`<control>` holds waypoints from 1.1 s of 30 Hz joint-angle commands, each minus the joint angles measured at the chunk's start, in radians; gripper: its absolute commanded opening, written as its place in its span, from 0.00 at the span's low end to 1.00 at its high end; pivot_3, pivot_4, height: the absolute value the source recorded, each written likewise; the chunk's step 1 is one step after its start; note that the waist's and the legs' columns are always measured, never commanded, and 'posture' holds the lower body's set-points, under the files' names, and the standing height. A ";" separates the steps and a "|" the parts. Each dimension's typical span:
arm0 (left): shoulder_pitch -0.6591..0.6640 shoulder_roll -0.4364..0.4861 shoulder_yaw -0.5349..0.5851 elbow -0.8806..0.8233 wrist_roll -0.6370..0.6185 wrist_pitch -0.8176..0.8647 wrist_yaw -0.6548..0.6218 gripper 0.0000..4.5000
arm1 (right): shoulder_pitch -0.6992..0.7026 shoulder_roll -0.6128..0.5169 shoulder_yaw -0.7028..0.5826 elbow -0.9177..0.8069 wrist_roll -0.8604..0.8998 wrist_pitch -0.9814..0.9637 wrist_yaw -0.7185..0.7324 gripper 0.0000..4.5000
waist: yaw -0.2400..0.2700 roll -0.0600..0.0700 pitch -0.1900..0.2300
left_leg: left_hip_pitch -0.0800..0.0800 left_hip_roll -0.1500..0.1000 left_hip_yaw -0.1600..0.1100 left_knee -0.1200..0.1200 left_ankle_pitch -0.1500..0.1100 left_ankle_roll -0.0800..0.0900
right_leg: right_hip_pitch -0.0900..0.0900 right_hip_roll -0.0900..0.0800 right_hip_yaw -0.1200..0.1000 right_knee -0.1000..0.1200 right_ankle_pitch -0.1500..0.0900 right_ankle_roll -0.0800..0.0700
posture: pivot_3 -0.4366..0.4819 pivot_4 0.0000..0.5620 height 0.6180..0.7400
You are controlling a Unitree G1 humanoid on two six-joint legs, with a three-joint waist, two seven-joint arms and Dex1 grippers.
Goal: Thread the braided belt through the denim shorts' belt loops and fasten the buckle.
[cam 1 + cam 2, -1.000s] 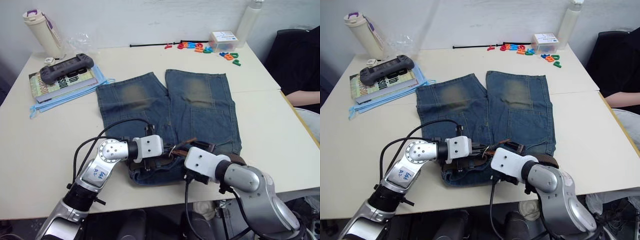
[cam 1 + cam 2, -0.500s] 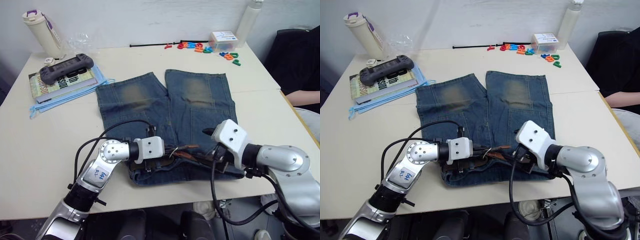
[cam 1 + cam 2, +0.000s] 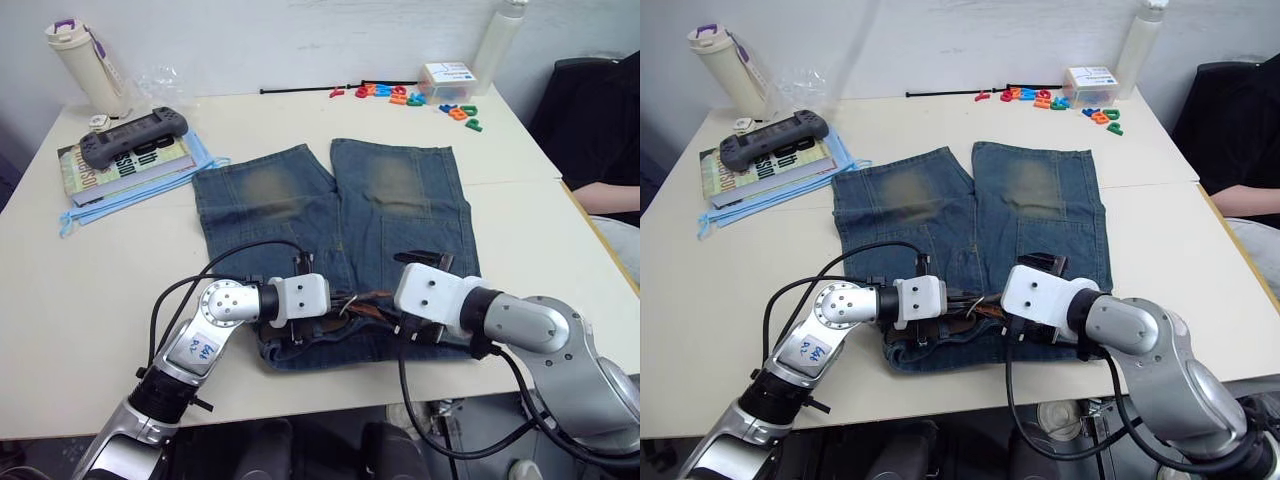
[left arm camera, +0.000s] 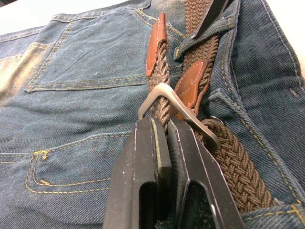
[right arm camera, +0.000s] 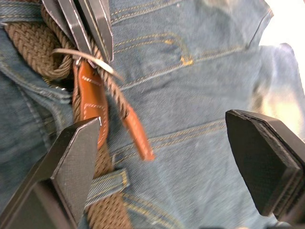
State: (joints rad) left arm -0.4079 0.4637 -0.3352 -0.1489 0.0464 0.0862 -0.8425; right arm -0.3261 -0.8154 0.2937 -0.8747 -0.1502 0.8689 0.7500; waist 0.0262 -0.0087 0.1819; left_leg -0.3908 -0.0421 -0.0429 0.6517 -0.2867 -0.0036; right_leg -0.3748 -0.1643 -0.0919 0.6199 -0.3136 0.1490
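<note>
Blue denim shorts point(image 3: 340, 215) with faded yellowish-tan patches on both legs and gold-yellow stitching along seams and pockets. Dark-brown woven braided belt point(image 4: 228, 157), tan-orange leather tip with pale stitching, silver buckle point(image 4: 167, 98). Black fingers on left gripper point(image 4: 164, 143) and right gripper point(image 5: 171, 143), white housings behind. Cream tabletop point(image 3: 90, 280). Bright red, orange, green and blue letters point(image 3: 420, 98) near far edge. Grey game controller point(image 3: 133, 131) on green-covered book point(image 3: 120, 165) toward far left corner.

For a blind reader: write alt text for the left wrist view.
The left tool is shut on the belt at its silver buckle, over the shorts. The belt's tan tip points away past the buckle.
</note>
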 commanded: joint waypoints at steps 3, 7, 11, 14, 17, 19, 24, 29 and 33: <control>0.002 -0.006 -0.020 -0.013 0.010 -0.013 -0.005 0.00 | -0.039 -0.010 0.059 -0.028 -0.056 -0.036 -0.023 0.99 | 0.000 0.000 0.000 | 0.000 0.000 0.000 0.000 0.000 0.000 | 0.000 0.000 0.000 0.000 0.000 0.000 | 0.48 0.27 0.78; 0.000 -0.008 -0.021 -0.015 0.015 -0.016 -0.003 0.00 | -0.043 -0.010 0.095 -0.022 -0.077 -0.040 -0.023 0.99 | 0.000 0.000 0.000 | 0.000 0.000 0.000 0.000 0.000 0.000 | 0.000 0.000 0.000 0.000 0.000 0.000 | 0.48 0.27 0.78; 0.001 -0.010 -0.021 -0.016 0.022 -0.024 -0.002 0.00 | -0.043 -0.006 0.129 -0.010 -0.103 -0.038 -0.025 0.69 | 0.000 0.000 0.000 | 0.000 0.000 0.000 0.000 0.000 0.000 | 0.000 0.000 0.000 0.000 0.000 0.000 | 0.48 0.27 0.78; 0.001 -0.012 -0.021 -0.015 0.026 -0.032 0.000 0.00 | -0.044 0.000 0.143 -0.001 -0.118 -0.035 -0.030 0.36 | 0.000 0.000 0.000 | 0.000 0.000 0.000 0.000 0.000 0.000 | 0.000 0.000 0.000 0.000 0.000 0.000 | 0.48 0.27 0.78; -0.002 -0.015 -0.020 -0.011 0.030 -0.043 0.001 0.00 | -0.044 0.001 0.148 0.006 -0.129 -0.032 -0.030 0.02 | 0.000 0.000 0.000 | 0.000 0.000 0.000 0.000 0.000 0.000 | 0.000 0.000 0.000 0.000 0.000 0.000 | 0.48 0.27 0.78; -0.006 -0.021 -0.012 -0.005 0.028 -0.055 0.006 0.00 | -0.042 0.005 0.149 0.011 -0.134 -0.030 -0.031 0.01 | 0.000 0.000 0.000 | 0.000 0.000 0.000 0.000 0.000 0.000 | 0.000 0.000 0.000 0.000 0.000 0.000 | 0.48 0.27 0.78; -0.008 -0.035 0.011 -0.001 0.014 -0.079 0.022 0.00 | -0.034 0.017 0.145 0.015 -0.138 -0.027 -0.037 0.01 | 0.000 0.000 0.000 | 0.000 0.000 0.000 0.000 0.000 0.000 | 0.000 0.000 0.000 0.000 0.000 0.000 | 0.48 0.27 0.78; 0.015 -0.017 0.068 -0.023 -0.023 -0.078 0.027 0.33 | -0.024 0.032 0.142 0.005 -0.142 -0.011 -0.043 0.00 | 0.000 0.000 0.000 | 0.000 0.000 0.000 0.000 0.000 0.000 | 0.000 0.000 0.000 0.000 0.000 0.000 | 0.48 0.27 0.78; 0.034 -0.001 0.094 -0.032 -0.030 -0.079 0.032 0.67 | -0.006 0.043 0.132 -0.004 -0.140 -0.002 -0.050 0.00 | -0.003 0.000 0.000 | 0.000 0.000 0.000 0.000 0.000 0.000 | 0.000 0.000 0.000 0.000 0.000 0.000 | 0.48 0.27 0.78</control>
State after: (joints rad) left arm -0.3840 0.4545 -0.2558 -0.1441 0.0365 0.0197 -0.8191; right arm -0.3331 -0.7830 0.4507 -0.8398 -0.2803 0.8638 0.7147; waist 0.0237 -0.0087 0.1819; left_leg -0.3908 -0.0417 -0.0429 0.6516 -0.2867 -0.0036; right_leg -0.3750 -0.1642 -0.0920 0.6201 -0.3136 0.1490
